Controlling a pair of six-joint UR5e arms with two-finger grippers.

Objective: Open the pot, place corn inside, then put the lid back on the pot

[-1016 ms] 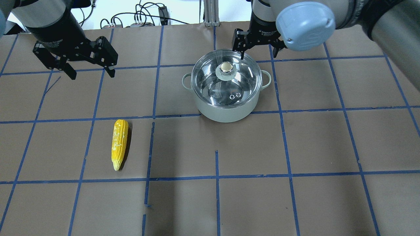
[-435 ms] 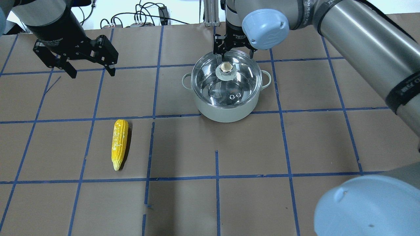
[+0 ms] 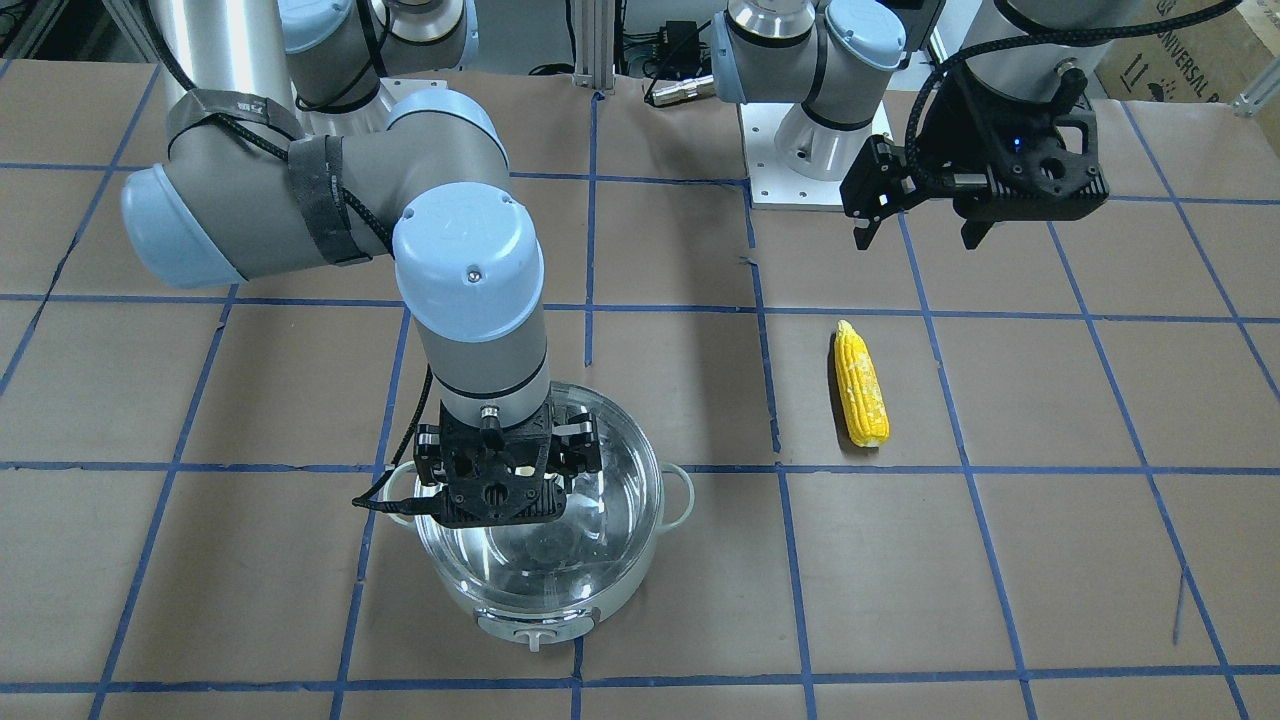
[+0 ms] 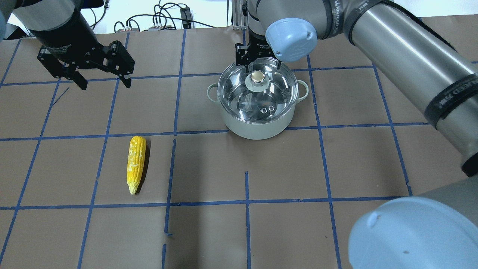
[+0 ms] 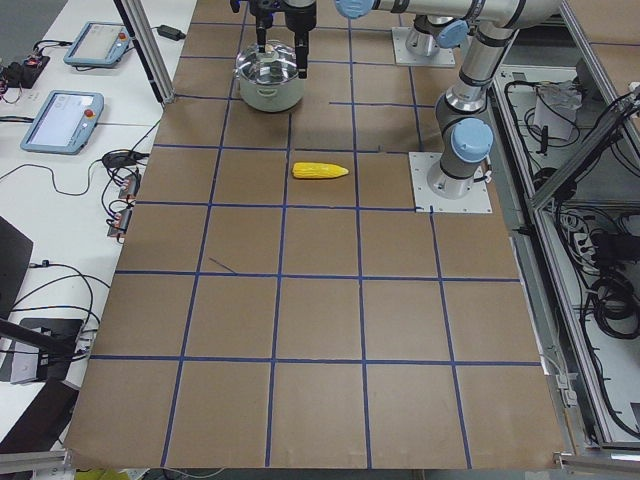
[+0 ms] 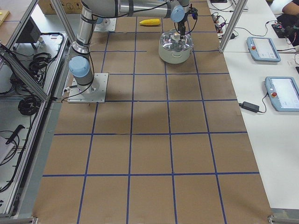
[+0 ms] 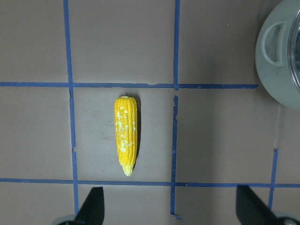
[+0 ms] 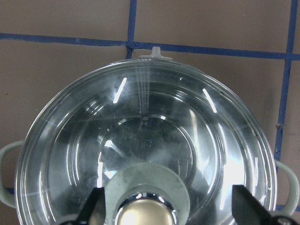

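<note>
Two arms in view, only one working. Over the last second the right gripper (image 4: 262, 68) has swung in from the right of the pot (image 4: 255, 130) and now sits over the lid (image 4: 239, 97). Its jaws are spread wide, straddling the beige knob (image 4: 257, 76). The right wrist view shows the knob off-centre between them with a gap on either side, so nothing is gripped yet. Height above the knob: cannot tell. The lid is seated square on the pot rim. The pot is unmoved on the brown surface (image 4: 298, 168), on the far side and right of centre. The corn (image 4: 136, 164) lies flat, well apart from the pot toward the robot's left, tapered end toward the robot, also unmoved. The left gripper (image 4: 105, 84) hangs high where it was, jaws released and empty, its wrist camera looking down on the corn. Reading: the approach to the lid is finished or nearly so, and the task is at its first step with nothing opened. Next is likely a short drop, a clench on the knob and a straight lift. Risk: the smooth, rounded knob may slip if caught too high.
</note>
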